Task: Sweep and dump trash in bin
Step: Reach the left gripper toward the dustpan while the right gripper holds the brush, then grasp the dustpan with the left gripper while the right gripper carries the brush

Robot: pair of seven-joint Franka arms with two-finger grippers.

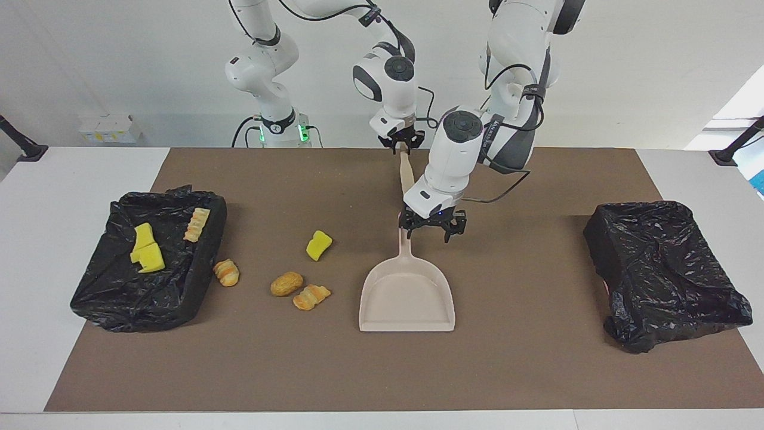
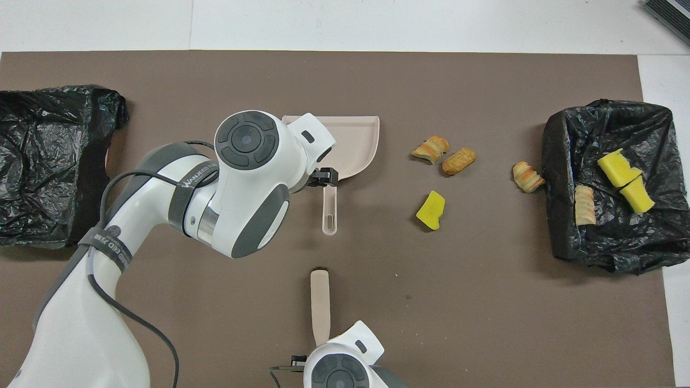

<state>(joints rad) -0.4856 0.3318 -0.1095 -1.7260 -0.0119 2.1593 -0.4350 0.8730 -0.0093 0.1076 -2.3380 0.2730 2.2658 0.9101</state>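
The beige dustpan lies flat mid-table, its handle pointing at the robots. My left gripper hangs open low over that handle, one fingertip beside it and nothing held. My right gripper is closing on the end of the beige brush, which lies nearer the robots than the dustpan. Loose trash lies toward the right arm's end: a yellow sponge, a bread roll and two croissants.
A black-lined bin at the right arm's end holds yellow sponge pieces and a pastry. A second black-lined bin sits at the left arm's end. A brown mat covers the table.
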